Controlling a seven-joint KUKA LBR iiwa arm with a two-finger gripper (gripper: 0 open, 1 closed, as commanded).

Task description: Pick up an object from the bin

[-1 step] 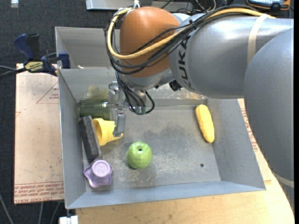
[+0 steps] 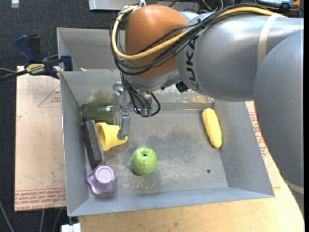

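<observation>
Biggest of all, the grey arm (image 2: 241, 47), in from the right and across the upper half of the view, with a rounded orange cover (image 2: 152, 37) at its wrist and yellow and black cables (image 2: 241, 8) looped over that cover

Under it, the grey metal bin (image 2: 183, 149), most of its floor bare, its things gathered mainly along the left side

Along the left wall near the back, a green bottle (image 2: 96, 111) on its side, partly behind the wrist

Just in front of the bottle, a long dark grey block (image 2: 91, 141), laid lengthwise beside the left wall

Well apart from everything else, over on the right of the floor, a yellow corn cob (image 2: 212, 127), flat and alone

Near the middle front, a round green apple (image 2: 144, 160), stem dimple upward, touching nothing

Beside the block on its right, a yellow cup (image 2: 110, 137), tipped on its side

At the front left corner, a small purple lid (image 2: 101, 179), just below the end of the block

Smallest, the gripper (image 2: 124, 129), down low at the right edge of the yellow cup and seemingly against it; spread or pressed together, impossible to tell from this angle, and no saying whether the cup is pinched
</observation>
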